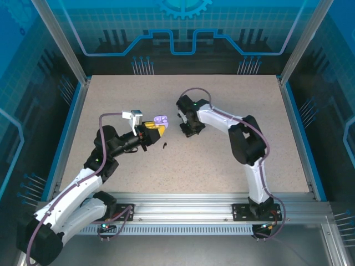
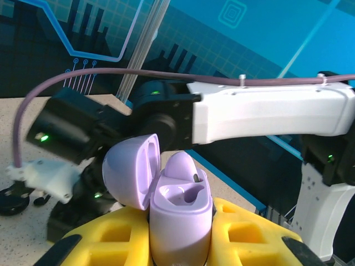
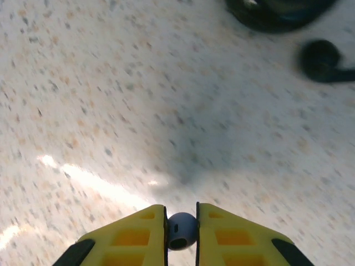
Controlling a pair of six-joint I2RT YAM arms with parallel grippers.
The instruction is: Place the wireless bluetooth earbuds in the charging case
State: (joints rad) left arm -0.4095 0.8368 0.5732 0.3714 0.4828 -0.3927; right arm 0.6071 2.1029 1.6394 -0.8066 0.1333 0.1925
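Note:
My left gripper [image 2: 180,246] is shut on an open lavender charging case [image 2: 180,221], which stands upright between the yellow fingers [image 2: 255,233]. Its lid [image 2: 132,172] is tipped back to the left. One lavender earbud [image 2: 183,169] sits in the far slot and the near slot is empty. From above, the case [image 1: 161,120] hangs over the table's middle. My right gripper [image 3: 182,221] is shut on a small pale lavender earbud [image 3: 182,230], just above the tabletop. It hovers [image 1: 186,128] a little right of the case. A black earbud [image 1: 165,146] lies on the table below the case.
In the right wrist view another black earbud [image 3: 324,61] lies at the top right, beside a dark round object [image 3: 277,8] at the top edge. The right arm [image 2: 266,111] stretches across behind the case. The speckled table [image 1: 222,166] has blue side rails.

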